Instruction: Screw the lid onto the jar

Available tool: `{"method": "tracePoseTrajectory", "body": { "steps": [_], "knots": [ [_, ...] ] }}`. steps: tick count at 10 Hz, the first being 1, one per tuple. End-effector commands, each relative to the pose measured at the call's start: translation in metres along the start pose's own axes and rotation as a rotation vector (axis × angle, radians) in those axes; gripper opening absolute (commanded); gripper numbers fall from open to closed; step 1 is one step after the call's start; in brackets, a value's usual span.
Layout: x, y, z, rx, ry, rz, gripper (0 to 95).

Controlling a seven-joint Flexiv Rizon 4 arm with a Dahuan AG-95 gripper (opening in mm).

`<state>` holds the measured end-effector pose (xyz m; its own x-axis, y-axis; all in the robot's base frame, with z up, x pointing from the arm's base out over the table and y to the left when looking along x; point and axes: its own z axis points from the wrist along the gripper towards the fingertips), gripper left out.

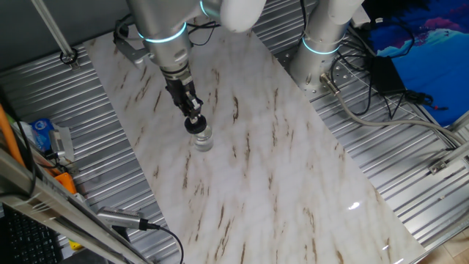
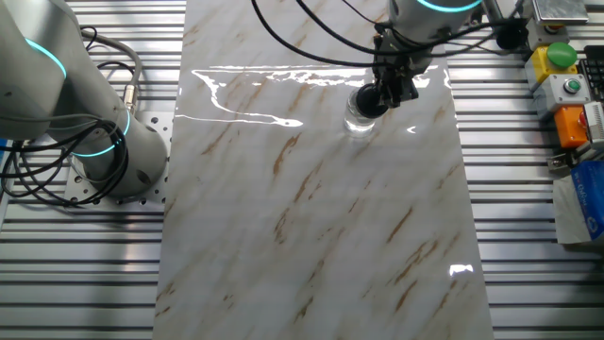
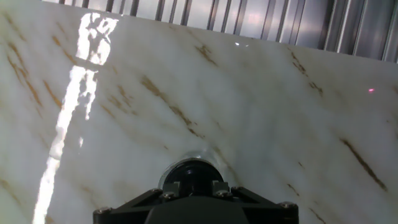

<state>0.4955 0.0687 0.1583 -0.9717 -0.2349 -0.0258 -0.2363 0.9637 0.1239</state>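
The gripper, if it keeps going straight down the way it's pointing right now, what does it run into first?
The gripper points down at the black lid, which it seems already closed on, so the lid comes first. Directly under that sits the glass jar, standing on the marble tabletop. Whether the lid already touches the jar is unclear.

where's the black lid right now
The lid sits on top of the jar on the marble slab, directly under the pincer. In the other fixed view it lies near the slab's far edge.

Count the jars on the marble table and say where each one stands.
1. The jar stands on the marble table directly under the gripper, with the lid on top of it. No other jar shows in any view.
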Motion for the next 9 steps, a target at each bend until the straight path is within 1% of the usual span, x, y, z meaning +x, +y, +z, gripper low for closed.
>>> {"method": "tracePoseTrajectory", "body": {
  "steps": [1, 4, 6, 9],
  "knots": [
    [0.0053, 0.0036, -0.0001, 0.023, 0.009, 0.017, 0.0],
    [0.0068, 0.0053, -0.0006, 0.029, 0.000, 0.015, 0.0],
    [0.0067, 0.0053, -0.0006, 0.031, -0.001, -0.006, 0.0],
    [0.0063, 0.0054, -0.0002, 0.039, 0.006, -0.025, 0.0]
  ]
}}
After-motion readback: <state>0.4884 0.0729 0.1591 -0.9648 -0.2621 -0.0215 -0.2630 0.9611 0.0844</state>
